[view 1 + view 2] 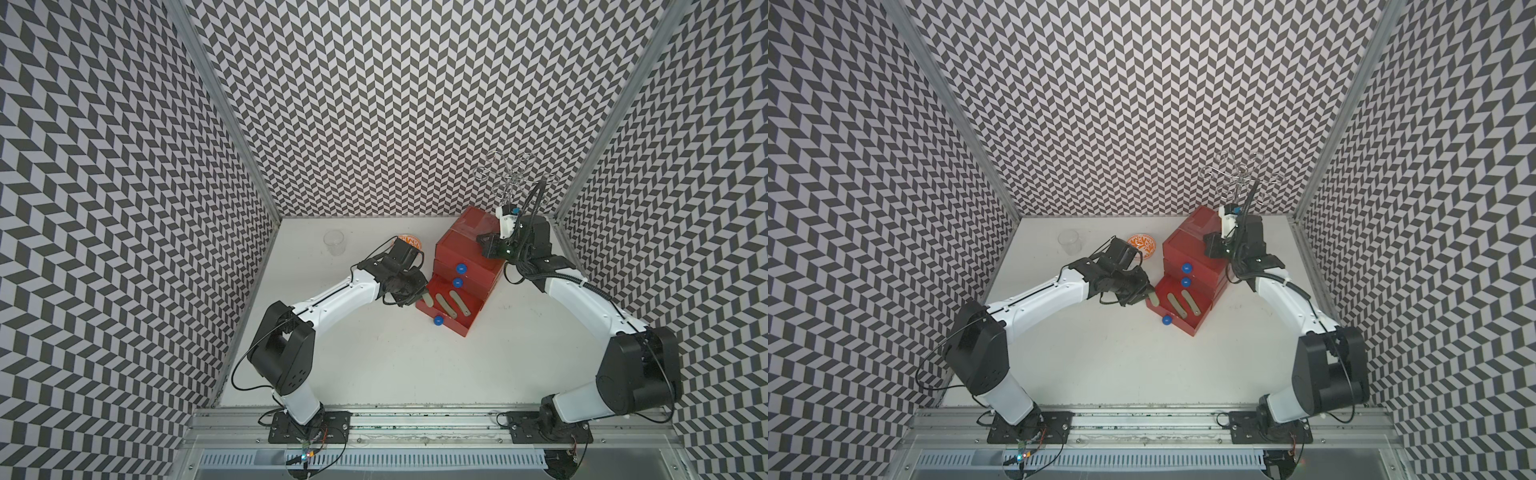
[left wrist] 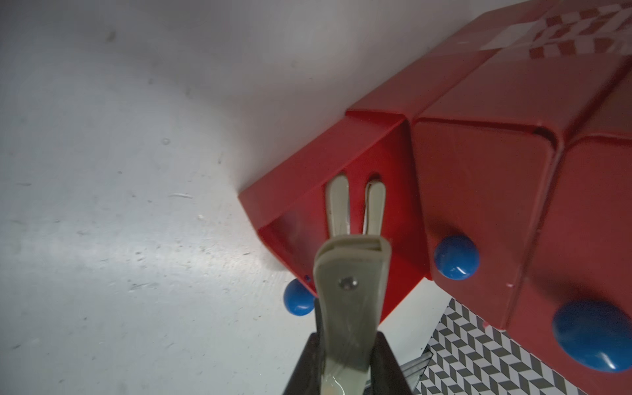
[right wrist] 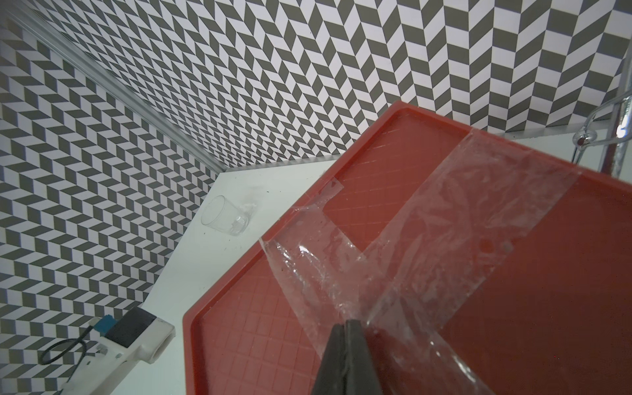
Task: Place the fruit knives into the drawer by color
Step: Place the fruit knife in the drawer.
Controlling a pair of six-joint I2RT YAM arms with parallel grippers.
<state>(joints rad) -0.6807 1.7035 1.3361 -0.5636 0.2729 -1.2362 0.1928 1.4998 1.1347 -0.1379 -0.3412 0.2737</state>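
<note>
In both top views the red chest [image 1: 467,253] [image 1: 1196,249] stands right of centre, near the back wall. Its bottom drawer [image 1: 453,327] [image 1: 1183,329] is pulled out toward the lower left. Two loose knives [image 1: 445,305] [image 1: 1191,303] lie side by side on the drawer floor: flat, grey-green, oblong, with rounded ends. At the drawer's left edge the left gripper [image 1: 417,296] [image 1: 1144,298] is clamped on a third knife [image 1: 428,299] [image 1: 1155,300] of the same colour, whose free end reaches over the rim. The right gripper [image 1: 486,245] [image 1: 1210,246] sits over the chest's top. An orange-patterned bowl [image 1: 1142,243] and a clear glass [image 1: 334,243] stand left of the chest.

In the left wrist view, the third knife [image 2: 352,294] is pinched between the black fingers [image 2: 386,362]. A small metal rivet shows near its rounded end. Beyond it the two loose knives [image 2: 337,208] lie in the open drawer, beside the blue knobs [image 2: 456,256].

In the right wrist view, the right gripper [image 3: 345,342] has its tips pressed together with nothing between them. It is over the chest's top, which is covered in clear tape; whether it touches cannot be told.
</note>
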